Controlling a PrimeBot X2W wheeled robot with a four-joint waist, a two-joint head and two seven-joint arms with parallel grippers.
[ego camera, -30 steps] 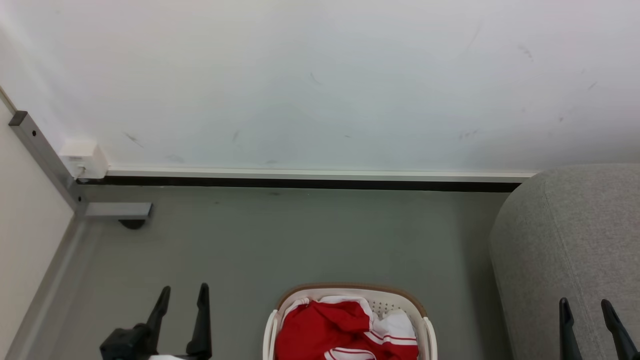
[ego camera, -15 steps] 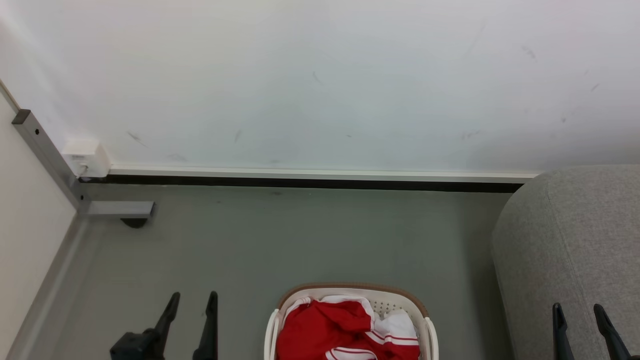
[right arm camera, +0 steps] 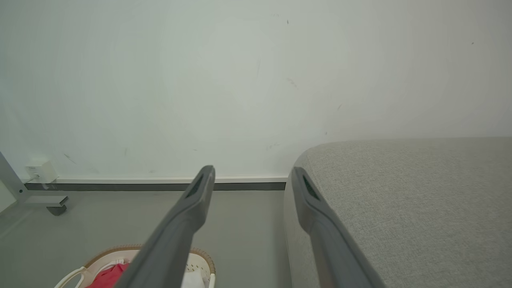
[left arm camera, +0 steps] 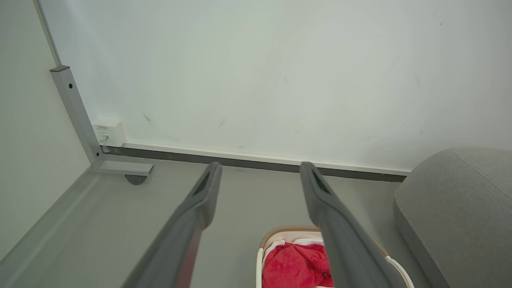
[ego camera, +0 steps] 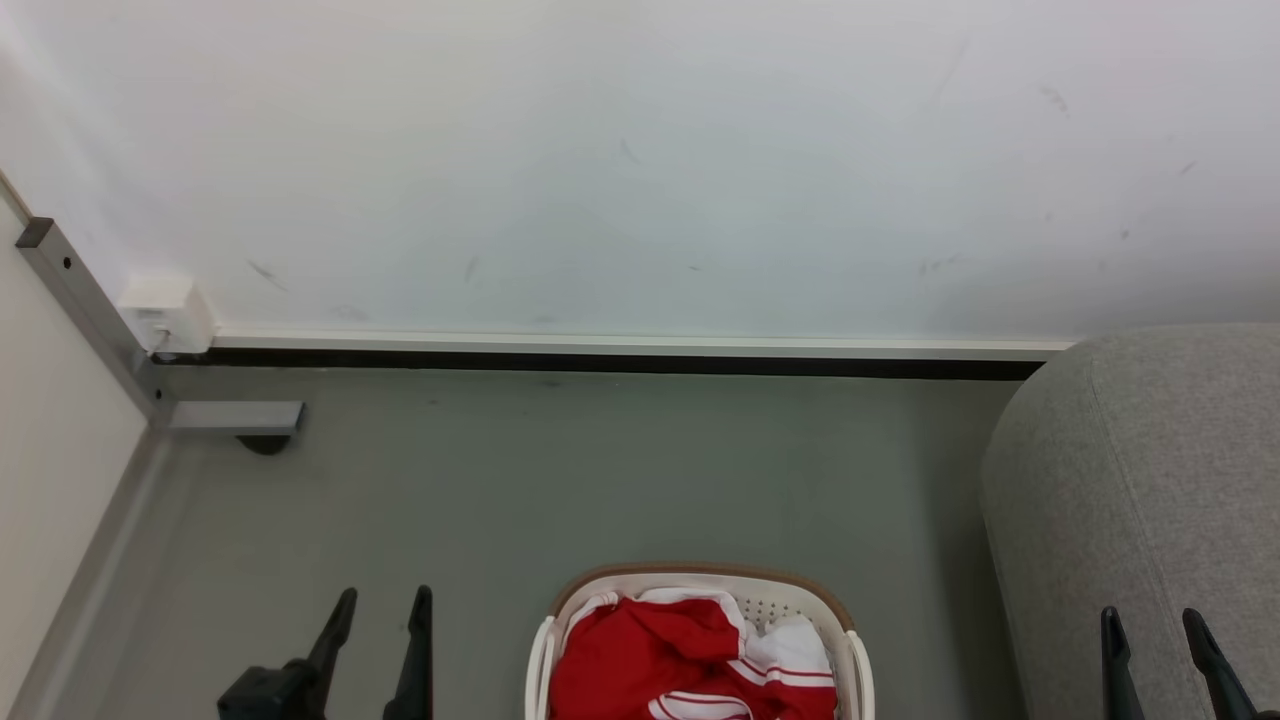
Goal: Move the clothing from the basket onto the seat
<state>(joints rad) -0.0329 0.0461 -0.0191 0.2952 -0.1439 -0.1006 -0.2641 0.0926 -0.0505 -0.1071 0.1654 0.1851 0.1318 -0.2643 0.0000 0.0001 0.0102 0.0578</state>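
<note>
In the head view, the left gripper (ego camera: pixel 385 595) and right gripper (ego camera: pixel 1148 615) are hanging spread and empty on either side of the basket (ego camera: pixel 700 573), probably poised for a reach. The clothing (ego camera: pixel 650 660) is sitting bunched inside it, red with white panels and striped trim. In the left wrist view, parted fingers (left arm camera: pixel 192 216) are pointing above the basket. In the right wrist view, spread fingers are straddling the edge of the seat (right arm camera: pixel 400 200), touching nothing.

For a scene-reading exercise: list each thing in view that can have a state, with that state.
Basket: upright on floor, holding clothing.
Clothing: crumpled in basket, untouched.
Seat: no clothing on visible part.
Left gripper: open, empty.
Right gripper: open, empty.
</note>
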